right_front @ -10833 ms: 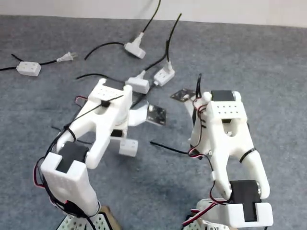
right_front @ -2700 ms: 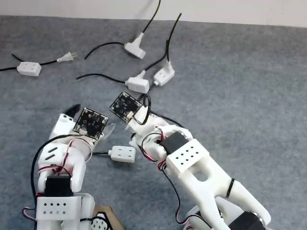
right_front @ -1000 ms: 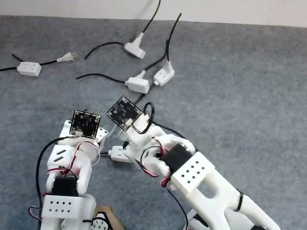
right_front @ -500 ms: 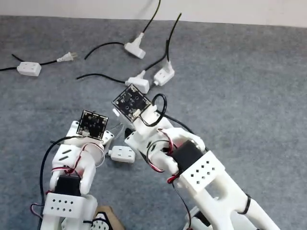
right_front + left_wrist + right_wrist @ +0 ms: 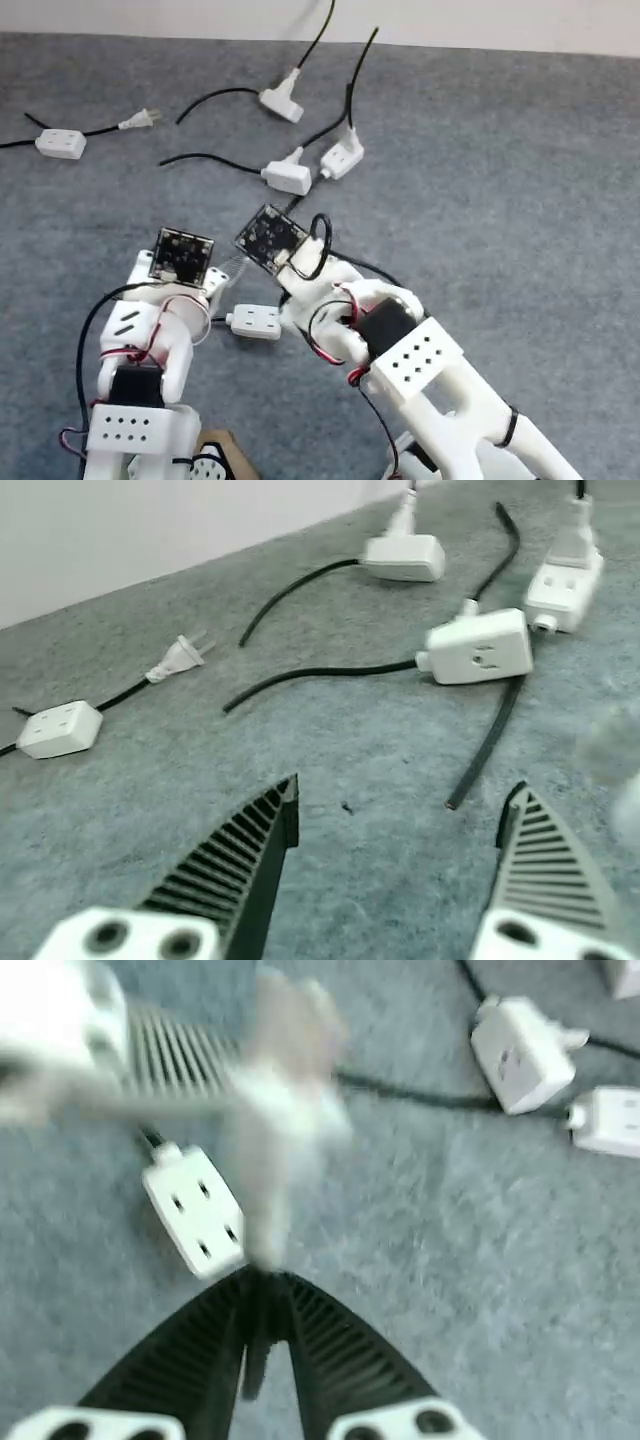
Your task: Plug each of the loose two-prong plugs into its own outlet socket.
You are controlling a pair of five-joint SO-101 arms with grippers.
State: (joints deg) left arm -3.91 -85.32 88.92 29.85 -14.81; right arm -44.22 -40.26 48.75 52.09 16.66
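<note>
At the far left of the grey carpet (image 5: 520, 150) lay a small white socket block (image 5: 60, 143) on its black lead. A loose two-prong plug (image 5: 140, 120) rested just to its right, prongs pointing away from the block, so that pair looked unjoined.

Nearer, the left gripper (image 5: 402, 785) hung low over the carpet with its jaws wide apart and nothing between them. It was angled toward the far cords. I judged it was either waiting clear or standing ready to steady a block.

Just right of it lay the near socket block (image 5: 255, 321), flat with its slots facing up, between the two arms. That slots-up pose suited a push from above.

The right gripper (image 5: 262, 1280) stood well above this block's near end. Its jaws were drawn together on a dark cord (image 5: 255, 1370), a thin dark piece in the gap, most likely the lead of a plug. I could not make out the prongs. Holding it clear of the slots suggested the insertion step was still to come, with alignment the risk, since an unpinned block could slide.

Farther off and to the right lay two more white blocks (image 5: 288, 176) (image 5: 343, 157), nearly touching. A third block (image 5: 282, 103) lay beyond them. Whether those were mated I could not tell.
</note>
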